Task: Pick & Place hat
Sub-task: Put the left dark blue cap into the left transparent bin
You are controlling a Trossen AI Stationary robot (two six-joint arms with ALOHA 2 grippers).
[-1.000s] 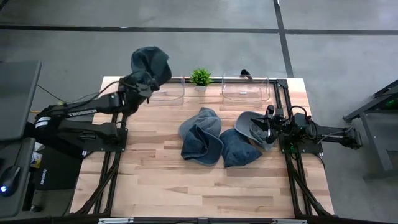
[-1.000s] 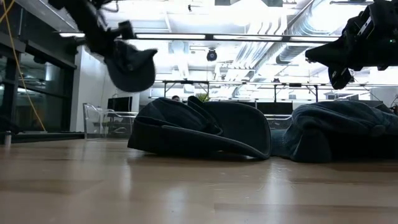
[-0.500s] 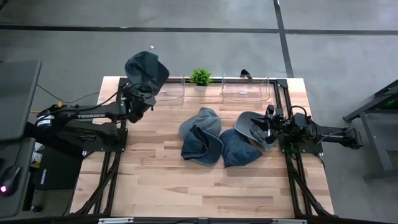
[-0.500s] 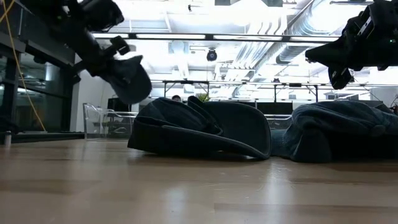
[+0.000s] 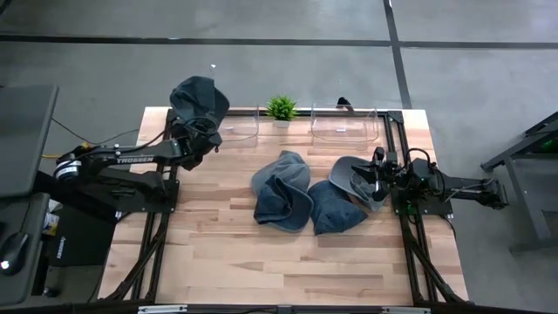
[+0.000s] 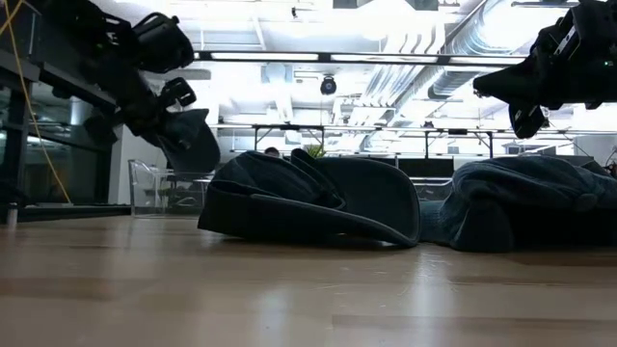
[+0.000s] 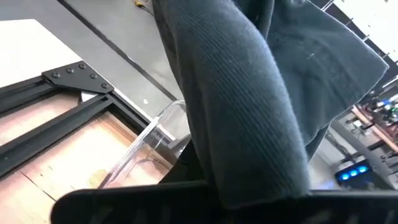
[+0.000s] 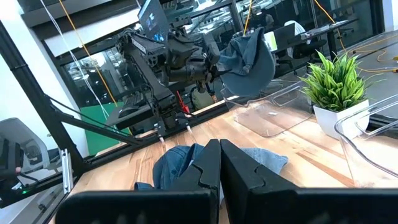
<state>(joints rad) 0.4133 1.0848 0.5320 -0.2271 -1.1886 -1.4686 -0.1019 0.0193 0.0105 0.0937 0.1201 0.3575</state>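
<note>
A dark blue hat [image 5: 199, 96] hangs in the air at the table's far left corner, beside the left clear bin [image 5: 235, 126], clamped in the left gripper [image 5: 200, 133]. Three more hats [image 5: 283, 190] lie heaped mid-table, near a small potted plant [image 5: 281, 108]. The right gripper [image 5: 376, 177] rests at the right edge, its fingers [image 8: 208, 165] pressed together.

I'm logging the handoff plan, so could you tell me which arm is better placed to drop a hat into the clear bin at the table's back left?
The left. Its gripper already holds a hat beside the left clear bin; the right gripper waits shut at the table's right side.
</note>
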